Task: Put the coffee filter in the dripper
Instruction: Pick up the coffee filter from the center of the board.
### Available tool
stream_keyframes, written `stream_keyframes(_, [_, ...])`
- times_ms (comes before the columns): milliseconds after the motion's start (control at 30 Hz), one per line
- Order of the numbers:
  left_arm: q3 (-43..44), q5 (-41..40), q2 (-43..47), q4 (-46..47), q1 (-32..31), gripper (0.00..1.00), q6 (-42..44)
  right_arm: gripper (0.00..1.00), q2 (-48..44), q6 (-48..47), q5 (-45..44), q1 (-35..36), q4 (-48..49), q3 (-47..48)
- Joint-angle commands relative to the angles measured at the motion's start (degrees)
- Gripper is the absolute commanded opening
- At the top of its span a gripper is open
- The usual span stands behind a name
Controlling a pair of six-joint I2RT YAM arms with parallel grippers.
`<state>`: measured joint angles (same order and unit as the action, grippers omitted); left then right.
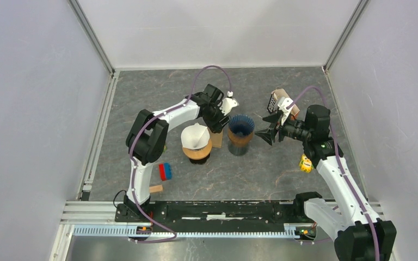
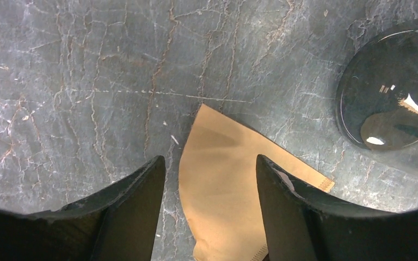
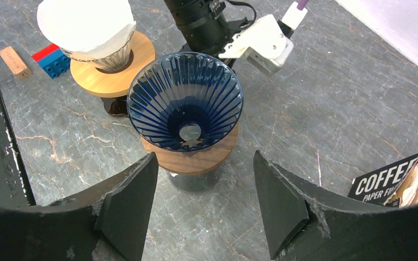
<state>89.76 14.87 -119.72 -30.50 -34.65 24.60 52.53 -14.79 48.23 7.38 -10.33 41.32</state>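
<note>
Left end effector (image 2: 211,163): fingers apart, pointing down at the tabletop (image 2: 76,81), clamped on nothing.

Brown paper filter (image 2: 223,179): lies flat on the tabletop, directly under the gap between the left fingers. Its pointed corner sticks out past the fingertips. Its crimped seam edge runs under the finger on the right of the left wrist view. I cannot tell whether that finger touches the paper or only overlaps it in the picture.

In the top view the filter sits near the middle of the tabletop, in the narrow strip between the two drippers. It is not in either one.

Blue dripper (image 3: 185,98): ribbed cone, upright, no paper inside, seated in a wooden collar (image 3: 196,157) on a dark vessel. It stands just to the right of the filter.

White dripper (image 3: 95,51): on its own wooden stand (image 3: 136,60), just to the left of the filter, with a white paper liner (image 3: 81,22) in it.

Dark glass bulge (image 2: 392,92): at the right edge of the left wrist view, close to the filter. Probably a vessel under one of the drippers, but which one is not clear.

Right end effector (image 3: 204,156): fingers spread, holding nothing, aimed at the blue dripper from the right-edge side and apart from it.

Filter package (image 3: 386,182): printed "COFFEE", towards the far right of the tabletop.
</note>
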Motion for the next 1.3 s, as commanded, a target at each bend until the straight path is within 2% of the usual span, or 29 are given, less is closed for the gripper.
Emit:
stream_keyframes(0, [-1.77,-1.68,-0.06,4.17,-0.84,0.68,2.75,0.71,-0.97,0.64,1.47,-0.31,2.56,-0.44])
stream_keyframes(133, [-2.98,-1.73,-0.44,5.10,-1.06,0.65,2.66,0.71,-1.12,0.72,1.52,-0.35,2.68,-0.53])
stream_keyframes(667, [-4.98,-0.45,-0.38,6.77,-1.33,0.38,1.42,0.72,-1.23,0.81,1.43,-0.43,3.02,-0.89])
stream_keyframes(933, [-4.38,-1.97,0.13,6.52,-1.29,0.33,2.38,0.72,-1.25,0.90,1.52,-0.48,3.19,-1.07])
stream_keyframes(1100, [-3.55,-3.09,0.06,6.20,-1.35,0.19,2.78,0.72,-1.40,0.99,1.61,-0.57,3.16,-1.15])
stream_keyframes(1200, [-2.99,-3.51,0.23,6.12,-1.21,0.04,3.05,0.72,-1.38,1.00,1.69,-0.52,3.21,-1.15])
stream_keyframes(1267, [-2.74,-3.71,0.69,6.07,-1.21,0.02,3.10,0.72,-1.33,0.99,1.69,-0.53,3.29,-1.29])
